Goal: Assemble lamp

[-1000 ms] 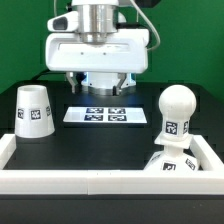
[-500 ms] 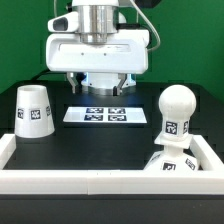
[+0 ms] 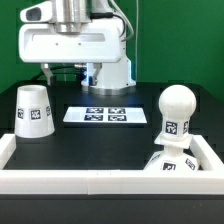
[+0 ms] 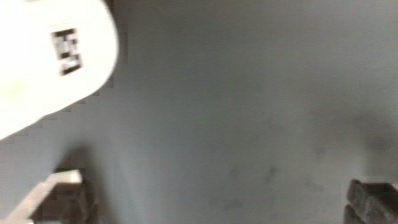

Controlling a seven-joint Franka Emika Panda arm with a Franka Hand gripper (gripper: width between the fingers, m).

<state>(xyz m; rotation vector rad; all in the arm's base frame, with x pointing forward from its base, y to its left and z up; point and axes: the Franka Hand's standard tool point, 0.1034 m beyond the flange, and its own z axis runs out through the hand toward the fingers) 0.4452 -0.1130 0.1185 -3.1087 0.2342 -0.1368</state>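
Observation:
The white tapered lamp shade [image 3: 35, 110] stands upright on the black table at the exterior view's left, tag facing front. The ball-shaped bulb [image 3: 176, 112] stands at the right. The lamp base [image 3: 170, 164] lies under the bulb, against the white front wall. My gripper [image 3: 68, 72] hangs above the table to the right of the shade, well clear of all parts. In the wrist view my gripper [image 4: 217, 205] is open and empty, with its dark fingertips [image 4: 63, 196] wide apart over bare table. The shade's white curved side and tag [image 4: 50, 60] show at that view's edge.
The marker board [image 3: 106, 115] lies flat mid-table. A white wall [image 3: 100, 182] runs along the front and up both sides of the work area. The arm's white base [image 3: 110, 70] stands behind the marker board, before a green backdrop.
My gripper has moved toward the exterior view's left and risen, from above the marker board to a place right of the shade. The lamp parts have not moved.

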